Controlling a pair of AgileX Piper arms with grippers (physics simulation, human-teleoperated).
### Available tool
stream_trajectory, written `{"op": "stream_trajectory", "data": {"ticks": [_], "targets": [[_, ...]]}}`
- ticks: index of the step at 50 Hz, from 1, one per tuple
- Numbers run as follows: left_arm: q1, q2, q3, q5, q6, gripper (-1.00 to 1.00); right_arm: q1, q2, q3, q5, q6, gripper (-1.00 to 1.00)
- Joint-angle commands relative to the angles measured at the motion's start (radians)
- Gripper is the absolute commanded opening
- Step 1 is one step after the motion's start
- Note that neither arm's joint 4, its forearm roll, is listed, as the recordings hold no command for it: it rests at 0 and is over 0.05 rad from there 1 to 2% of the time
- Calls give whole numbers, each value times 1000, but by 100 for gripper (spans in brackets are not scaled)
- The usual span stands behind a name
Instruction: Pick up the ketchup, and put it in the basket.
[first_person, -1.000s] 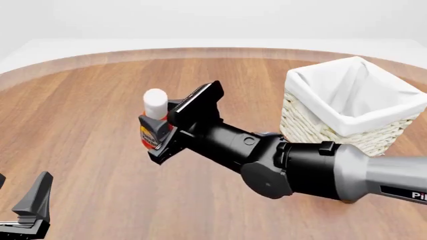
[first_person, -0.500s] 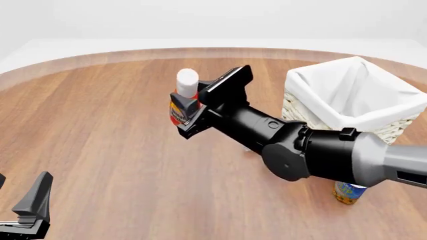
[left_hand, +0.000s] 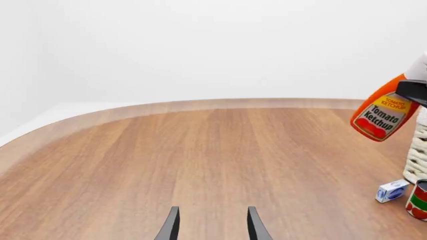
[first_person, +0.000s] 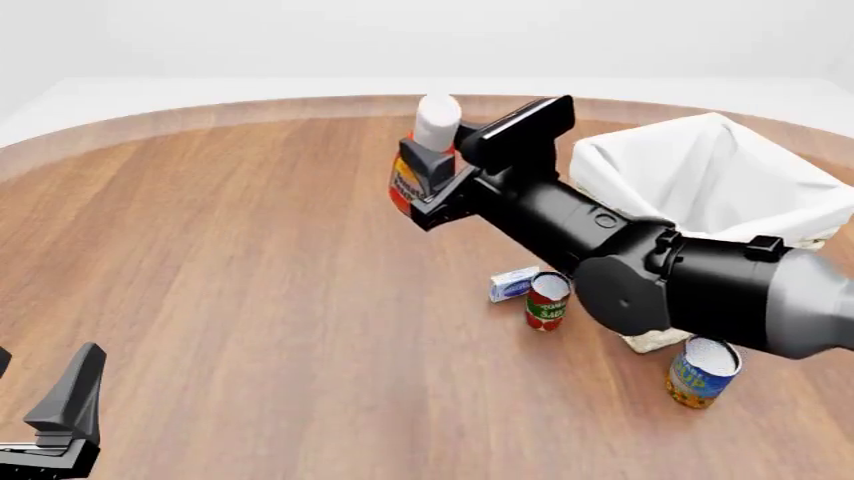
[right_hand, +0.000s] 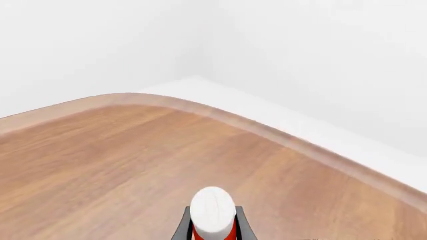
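The right claw (first_person: 430, 180) grips the ketchup (first_person: 418, 165) aloft, clear of the wooden surface (first_person: 240, 280), at the basket's (first_person: 627, 250) nine o'clock. The pickup looks done; the carry over the rim and the release remain. The left claw (left_hand: 211, 225) sits open and empty at seven o'clock.

- The ketchup (first_person: 418, 165), a red bottle with a white cap and orange-yellow label, was upright, apparently raised off the desk.
- The basket (first_person: 694, 190), cream wicker with a white liner, stood open just right of it.
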Motion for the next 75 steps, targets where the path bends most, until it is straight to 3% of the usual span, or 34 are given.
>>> {"op": "stream_trajectory", "data": {"ticks": [1, 24, 35, 56, 75], "targets": [[0, 0, 0, 0, 0, 100, -59, -40, 15, -20, 39, -100], [0, 0, 0, 0, 0, 100, -173, -116, 69, -69, 70, -100], [0, 0, 0, 0, 0, 100, -234, -145, 93, -91, 40, -100], [0, 0, 0, 0, 0, 100, -354, -181, 108, -81, 29, -100], [0, 0, 0, 0, 0, 100, -490, -202, 133, -56, 62, -100]]}}
